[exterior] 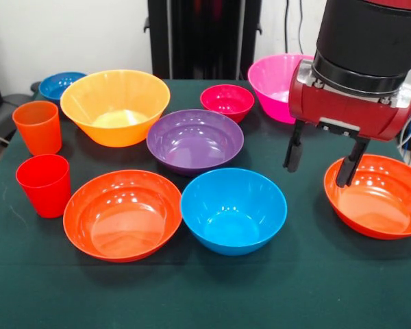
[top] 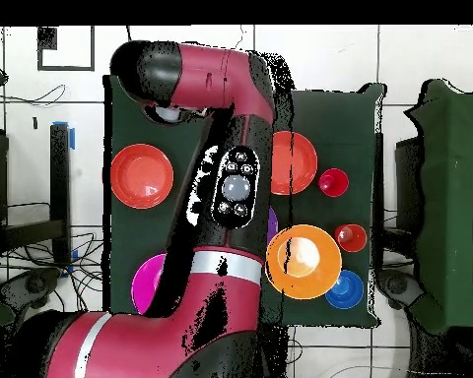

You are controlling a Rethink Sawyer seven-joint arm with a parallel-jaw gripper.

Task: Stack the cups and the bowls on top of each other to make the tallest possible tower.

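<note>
Green tabletop (exterior: 308, 288): carrying every piece, all separate, nothing nested.
Orange ribbed cup (exterior: 38, 127): upright at far left of front view, behind the red cup.
Red smooth cup (exterior: 44, 185): upright, just in front of the orange one, beside the left red-orange bowl.
Small blue bowl (exterior: 60, 85): back left corner, partly hidden behind the yellow-orange bowl.
Yellow-orange bowl (exterior: 115, 106): large, back left, near the purple bowl's rim.
Left red-orange bowl (exterior: 122, 214): front left, rim close against the medium blue bowl.
Purple bowl (exterior: 194, 140): centre, just behind the medium blue bowl.
Medium blue bowl (exterior: 233, 210): front centre, open side up, holding nothing.
Small magenta bowl (exterior: 227, 102): behind the purple bowl, apart from it.
Pink bowl (exterior: 282, 77): back right, partly covered by the arm.
Hand (exterior: 322, 162): fingers spread, gripping nothing, high above the tabletop.
Right red-orange bowl (exterior: 377, 199): at right edge, well apart from the others.
Overhead view: arm covering the middle of the tabletop, hand hidden.
</note>
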